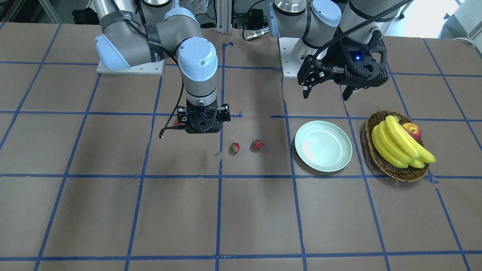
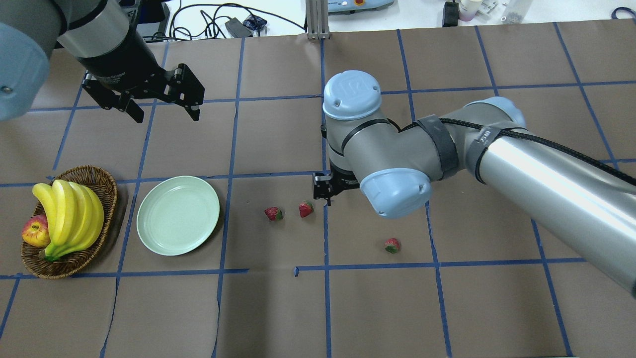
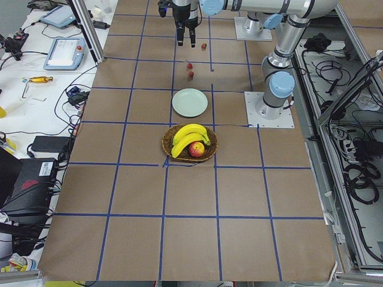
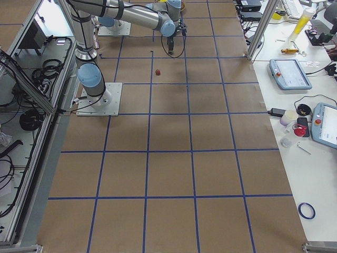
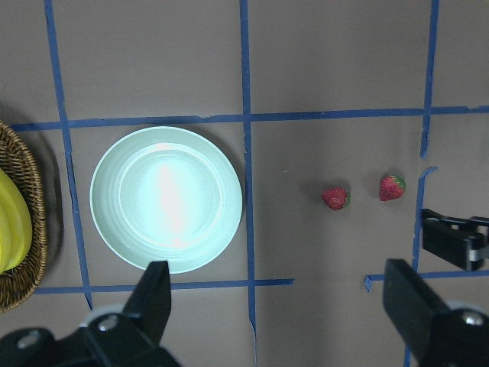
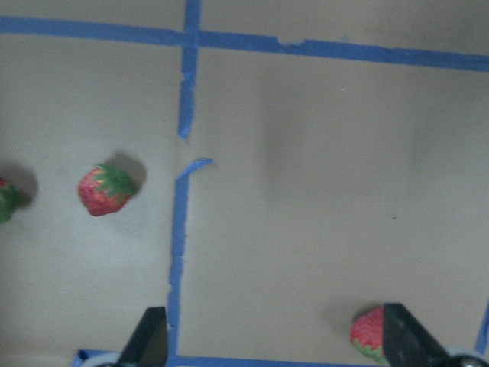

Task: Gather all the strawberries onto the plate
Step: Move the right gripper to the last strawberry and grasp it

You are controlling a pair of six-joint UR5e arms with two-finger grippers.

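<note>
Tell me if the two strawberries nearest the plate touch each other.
Apart. Overhead view shows bare table between the plate-side strawberry and the other strawberry.

The front-facing camera looks steeply down across the table [image 1: 241, 218], with the robot's base plates [image 1: 131, 68] at the frame's top. The overhead camera looks the opposite way from behind. Both share the plate [image 1: 323, 146], basket [image 1: 395, 172] and strawberries [image 1: 257, 144] near mid-frame. The 2 side cameras sit high and far off at the table's ends, looking along it. The left wrist camera looks straight down from well above the plate and 2 strawberries. The right wrist camera hangs close, with 3 strawberries in frame.
</note>
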